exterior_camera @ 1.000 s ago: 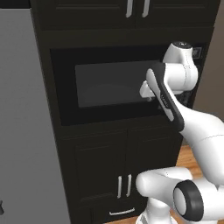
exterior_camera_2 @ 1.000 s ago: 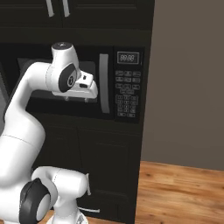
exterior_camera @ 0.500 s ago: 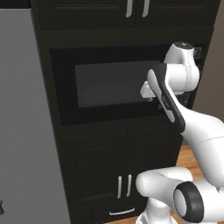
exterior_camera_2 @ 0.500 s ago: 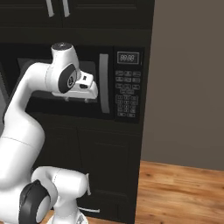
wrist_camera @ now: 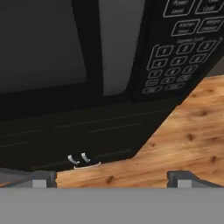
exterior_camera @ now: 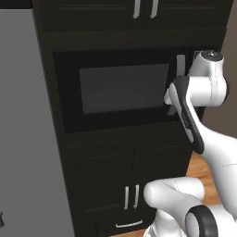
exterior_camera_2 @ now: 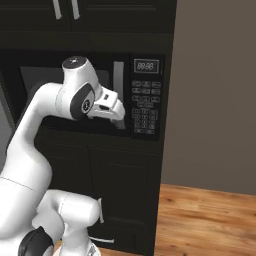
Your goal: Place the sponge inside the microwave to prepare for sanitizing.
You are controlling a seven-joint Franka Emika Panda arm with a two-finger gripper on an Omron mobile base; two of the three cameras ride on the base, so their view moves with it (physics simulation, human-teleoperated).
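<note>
The black built-in microwave [exterior_camera: 122, 88] has its door closed, and the dark window shows nothing inside. Its pale vertical door handle [exterior_camera_2: 118, 75] stands just left of the keypad [exterior_camera_2: 145, 107]. My gripper [exterior_camera_2: 121, 117] hovers close in front of the door's lower right part, at the lower part of the handle. In the hand view the handle [wrist_camera: 114, 48] and keypad [wrist_camera: 179, 57] are near, and the gripper [wrist_camera: 112, 178] is open with its fingertips [wrist_camera: 43, 179] wide apart and nothing between them. The sponge is out of view.
Dark cabinet doors with metal pulls [exterior_camera: 131, 196] sit below the microwave, with more cabinets [exterior_camera: 143, 8] above. A tall grey panel [exterior_camera: 25, 139] stands at the left. Wooden floor [exterior_camera_2: 205, 220] and a plain wall [exterior_camera_2: 215, 90] lie to the right.
The arm has shifted slightly to the right, bringing the hand nearer the door handle. The gripper stays open and the microwave door stays closed.
</note>
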